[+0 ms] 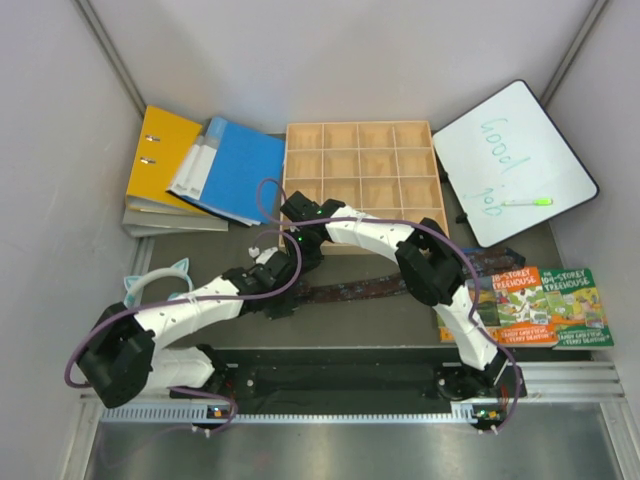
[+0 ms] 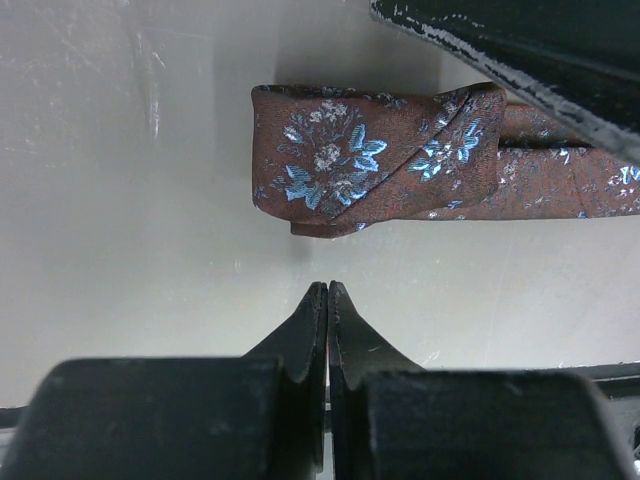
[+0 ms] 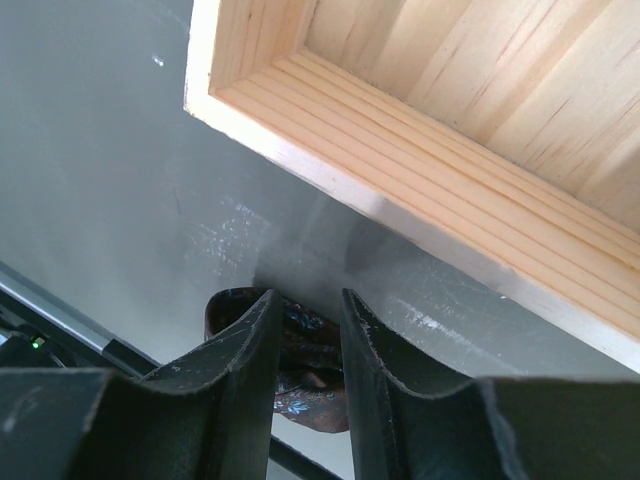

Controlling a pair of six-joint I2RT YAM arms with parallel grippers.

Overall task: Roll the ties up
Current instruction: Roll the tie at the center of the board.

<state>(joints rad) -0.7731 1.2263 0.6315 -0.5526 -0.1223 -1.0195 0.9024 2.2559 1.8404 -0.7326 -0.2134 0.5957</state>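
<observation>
Barely started: dark reddish floral fabric tie [image 2: 360, 165], one fold only.
My left gripper [image 2: 328, 292] is clenched empty; right gripper [image 3: 305, 300], cannot tell.

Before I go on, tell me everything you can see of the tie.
The tie is reddish-brown woven fabric with pale blue flower motifs. It lies flat on the grey table in front of the wooden tray. One end is folded back over itself; no roll is formed yet. The left hand, shut, sits just short of it, not touching. The right hand sits over the fold; whether it grips is unclear.
</observation>
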